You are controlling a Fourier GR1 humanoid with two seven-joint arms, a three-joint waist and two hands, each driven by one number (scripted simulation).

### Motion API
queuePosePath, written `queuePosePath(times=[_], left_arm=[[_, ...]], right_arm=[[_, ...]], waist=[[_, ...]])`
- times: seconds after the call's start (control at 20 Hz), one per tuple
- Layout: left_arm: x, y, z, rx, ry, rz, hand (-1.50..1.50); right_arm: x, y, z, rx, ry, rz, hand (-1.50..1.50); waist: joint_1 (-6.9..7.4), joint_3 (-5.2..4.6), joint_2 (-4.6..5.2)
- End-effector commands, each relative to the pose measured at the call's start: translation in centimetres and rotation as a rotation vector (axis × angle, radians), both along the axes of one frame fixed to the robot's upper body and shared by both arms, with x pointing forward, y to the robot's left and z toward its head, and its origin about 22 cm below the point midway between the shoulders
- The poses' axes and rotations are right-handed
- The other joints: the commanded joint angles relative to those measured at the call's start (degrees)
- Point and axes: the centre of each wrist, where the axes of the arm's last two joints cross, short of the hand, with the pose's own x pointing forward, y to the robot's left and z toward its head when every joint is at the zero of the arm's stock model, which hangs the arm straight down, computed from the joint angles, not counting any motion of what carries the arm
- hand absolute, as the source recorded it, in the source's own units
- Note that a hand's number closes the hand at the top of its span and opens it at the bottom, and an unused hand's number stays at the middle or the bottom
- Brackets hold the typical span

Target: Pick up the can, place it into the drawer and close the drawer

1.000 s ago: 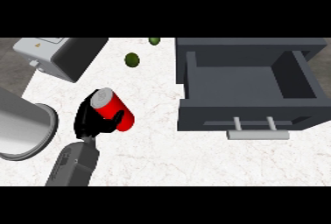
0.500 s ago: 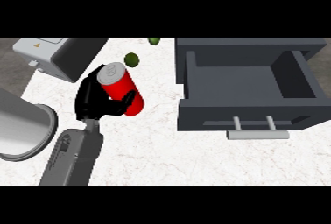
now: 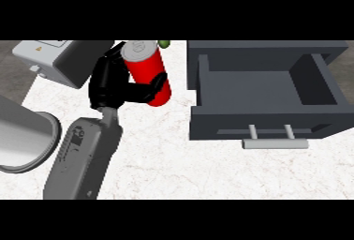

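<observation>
Can: the red can (image 3: 147, 70) is in the left hand (image 3: 114, 89), lifted clear of the counter (image 3: 180, 164). Its silver top points to the far side and its body leans a little toward the view's lower right.

Left hand: the black fingers and thumb are curled round the can's body – the thumb (image 3: 153, 86) crosses the red side, the rest is behind it. The grey forearm comes in from the lower left.

Right hand: it does not show anywhere in this view, so I cannot say anything of it.

Drawer: the grey drawer (image 3: 325, 84) stands open at the right, with its handle (image 3: 274, 143) toward the near edge. Inside I see only its bare floor.

Can and drawer: the can is just left of the drawer's left wall, not yet over the opening.

Done: the pick-up looks finished, as the can hangs in the hand with no support under it.

Left to do: I judge that three parts remain – carry the can to the right over the opening, put it down inside and let go, then push the drawer front in.

Progress: roughly a third of the task, in my estimate.

Other things: a grey box (image 3: 66, 58) is at the far left, a metal pot (image 3: 21, 136) at the left edge, and a small green thing (image 3: 165, 44) shows behind the can's top.
</observation>
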Motion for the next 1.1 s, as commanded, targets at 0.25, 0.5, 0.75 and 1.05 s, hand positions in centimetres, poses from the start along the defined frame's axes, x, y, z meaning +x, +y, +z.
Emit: queuePosePath(times=[0.25,0.5,0.75,1.05], left_arm=[[2.8,-3.9,6.0,0.009,-0.013,-0.006,1.50],[3.5,-6.6,6.2,0.035,-0.018,-0.022,1.50],[3.8,-10.0,6.5,0.061,-0.021,0.011,1.50],[5.7,-11.6,9.0,0.062,0.002,-0.016,1.50]], right_arm=[[0.5,1.1,0.8,0.005,0.007,0.016,-1.50],[1.1,0.1,-0.2,0.017,0.008,0.018,-1.50],[1.5,1.6,0.9,0.019,-0.014,0.027,-1.50],[1.4,0.2,0.3,0.007,-0.015,0.042,-1.50]], waist=[[-0.18,-0.01,0.12],[-0.34,0.00,0.14],[-1.02,0.00,0.21],[-1.32,0.01,0.33]])
